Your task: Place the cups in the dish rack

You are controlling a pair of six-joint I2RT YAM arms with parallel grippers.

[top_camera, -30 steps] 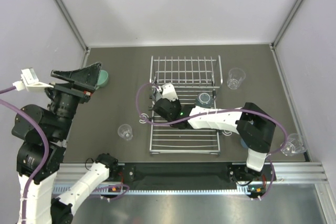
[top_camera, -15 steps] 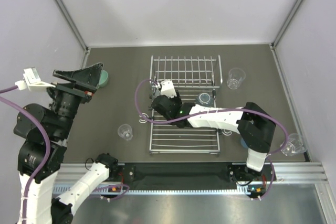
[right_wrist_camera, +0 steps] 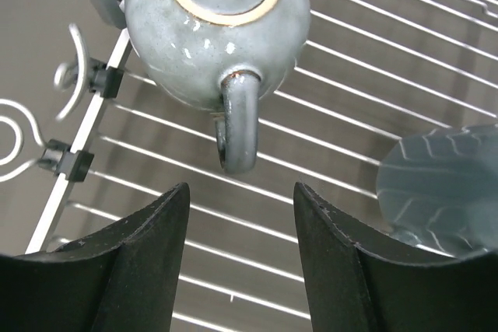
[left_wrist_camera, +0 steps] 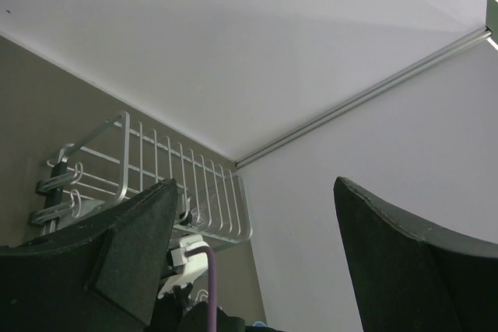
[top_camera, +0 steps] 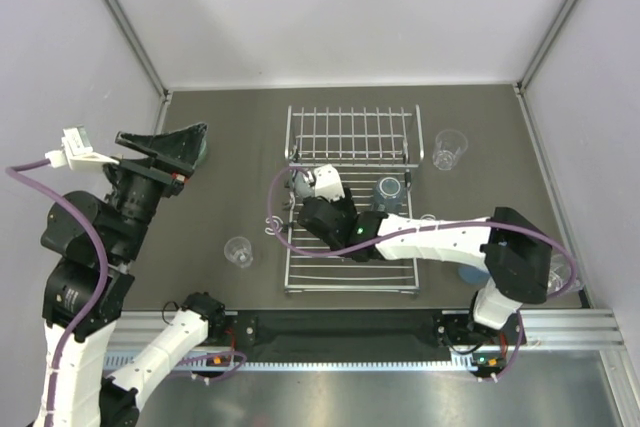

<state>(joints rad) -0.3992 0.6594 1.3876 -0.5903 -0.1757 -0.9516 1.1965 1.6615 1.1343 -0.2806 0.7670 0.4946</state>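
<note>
- The grey-blue mug (right_wrist_camera: 204, 29) sits upside down on the left side of the dish rack (top_camera: 350, 265), mid-tabletop, its handle pointing at the right gripper (right_wrist_camera: 241, 200).
- The right gripper's fingers are spread and clear of the mug, so this placement looks finished.
- The left gripper (left_wrist_camera: 255, 184) hangs unclenched and empty by the left edge.
- Next, probably: back straight off the handle, then fetch the clear tumbler (top_camera: 238, 251) left of the rack.
- The mug is glossy glazed stoneware with a tan foot ring; the rack is thin parallel wire.
- A ribbed light-blue tumbler (right_wrist_camera: 436, 184) also lies in the rack.
- The tabletop (top_camera: 480, 117) is matte and dark.
</note>
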